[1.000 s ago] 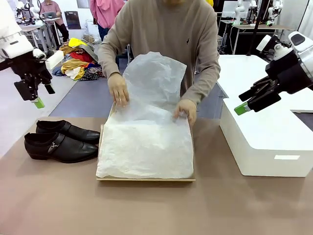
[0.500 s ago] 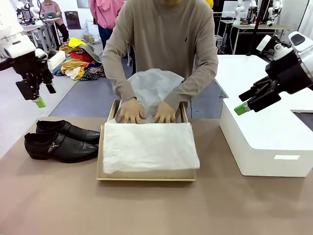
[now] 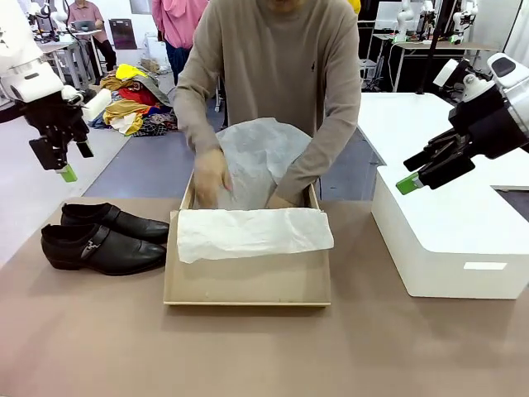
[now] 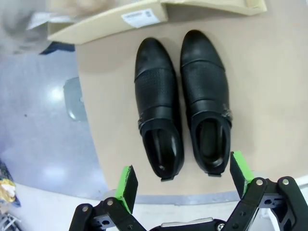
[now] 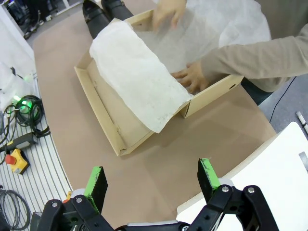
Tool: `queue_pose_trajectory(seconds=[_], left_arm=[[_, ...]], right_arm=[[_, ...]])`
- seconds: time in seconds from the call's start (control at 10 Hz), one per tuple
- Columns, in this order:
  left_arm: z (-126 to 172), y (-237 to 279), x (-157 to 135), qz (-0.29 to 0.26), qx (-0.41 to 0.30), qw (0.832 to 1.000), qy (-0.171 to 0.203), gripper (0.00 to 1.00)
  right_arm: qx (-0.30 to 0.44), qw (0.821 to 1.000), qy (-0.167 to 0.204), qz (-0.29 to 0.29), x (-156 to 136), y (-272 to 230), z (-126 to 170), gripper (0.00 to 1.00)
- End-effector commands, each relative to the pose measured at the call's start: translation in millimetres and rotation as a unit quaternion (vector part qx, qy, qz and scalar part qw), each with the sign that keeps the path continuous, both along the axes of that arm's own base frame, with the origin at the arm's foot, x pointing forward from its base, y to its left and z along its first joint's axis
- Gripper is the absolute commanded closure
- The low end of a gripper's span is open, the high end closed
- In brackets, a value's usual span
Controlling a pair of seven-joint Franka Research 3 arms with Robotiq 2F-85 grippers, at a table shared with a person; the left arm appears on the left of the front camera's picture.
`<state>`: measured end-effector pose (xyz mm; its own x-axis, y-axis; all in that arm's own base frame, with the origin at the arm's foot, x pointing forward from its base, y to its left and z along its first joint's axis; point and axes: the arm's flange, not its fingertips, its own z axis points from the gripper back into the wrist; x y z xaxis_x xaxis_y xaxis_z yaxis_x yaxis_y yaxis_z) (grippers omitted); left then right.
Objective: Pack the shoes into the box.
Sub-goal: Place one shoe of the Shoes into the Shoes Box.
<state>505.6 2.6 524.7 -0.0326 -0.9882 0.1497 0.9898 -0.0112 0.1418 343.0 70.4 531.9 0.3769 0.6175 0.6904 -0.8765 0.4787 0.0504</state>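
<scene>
- We see the tissue paper (image 3: 252,233) drawn back toward twelve o'clock, baring the near half of the box (image 3: 248,285); the person's hands (image 3: 211,178) tuck it in.
- The shoes (image 3: 103,240) sit unpacked at the box's nine o'clock.
- Our left gripper (image 4: 183,177) hovers spread above them; our right gripper (image 5: 152,182) is spread and empty.

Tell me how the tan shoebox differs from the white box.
The tan shoebox is shallow cardboard; the white box is taller and bulkier. The shoebox lies open, lined with tissue paper, with a person's hands inside; the white box is closed and untouched. Both are rectangular, on the table.
</scene>
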Motion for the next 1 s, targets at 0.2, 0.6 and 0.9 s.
queue_pose_trajectory(seconds=[0.2, 0.6, 0.9], left_arm=[[-23, 16, 25, 0.055, 0.033, 0.998, -0.008, 0.00], [-63, 29, 55, 0.066, 0.033, 0.997, 0.020, 0.00], [-85, 31, 64, 0.066, 0.031, 0.996, 0.048, 0.00]], right_arm=[[0.008, 1.000, -0.001, 0.006, 1, 0, 0, 0.00], [0.008, 1.000, -0.001, 0.006, 1, 0, 0, 0.00], [0.008, 1.000, -0.001, 0.006, 1, 0, 0, 0.00]])
